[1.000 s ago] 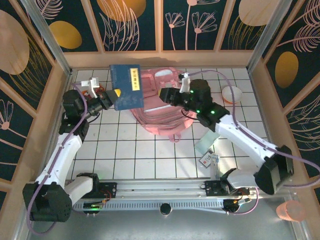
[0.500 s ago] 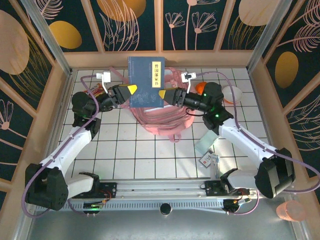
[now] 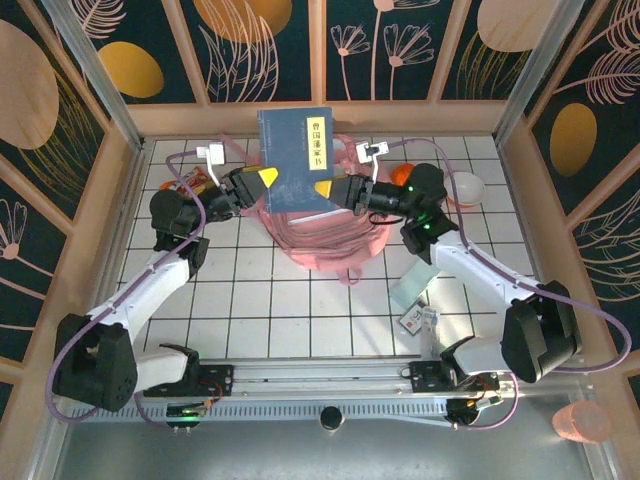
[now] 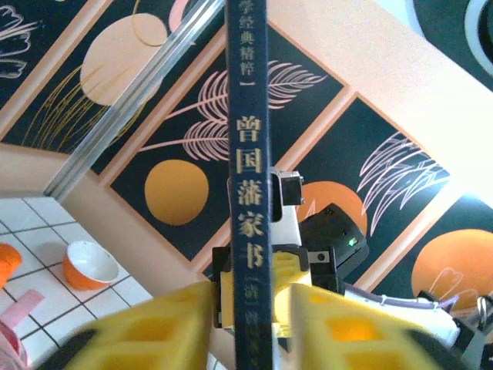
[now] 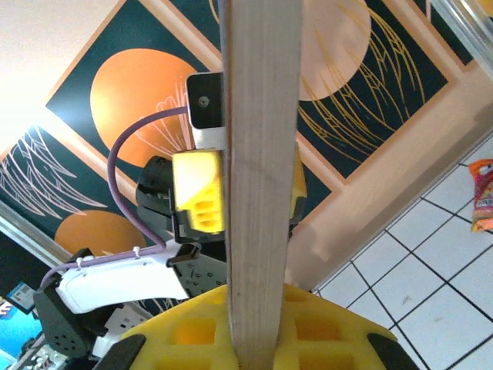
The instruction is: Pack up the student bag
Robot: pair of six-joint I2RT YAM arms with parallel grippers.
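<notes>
At the far left, a snack packet (image 3: 182, 185) is lying partly hidden behind the left gripper (image 3: 262, 180), its print too small to read. In that gripper's wrist view the blurred yellow fingers (image 4: 154, 331) are standing either side of the book's spine with a slim gap on each side, so the jaws are parted and not pressing.

The book (image 3: 295, 160), dark blue with pale lettering, is standing upright above the bag, its lower edge showing below the two grippers. The bag (image 3: 325, 240) is lying on the tiled table (image 3: 250, 290) at the far middle, under the book. The book and both grippers are covering its far half, so its pockets are hard to make out. The part that is showing is soft, pink and rumpled, with paler trim bands and a strap loop trailing toward the near side.

The right gripper (image 3: 322, 188) is clamping the book's page edge, its fingers (image 5: 200, 331) tight against it. Further right, an orange-and-white bowl (image 3: 465, 188) is sitting near the right wall.
</notes>
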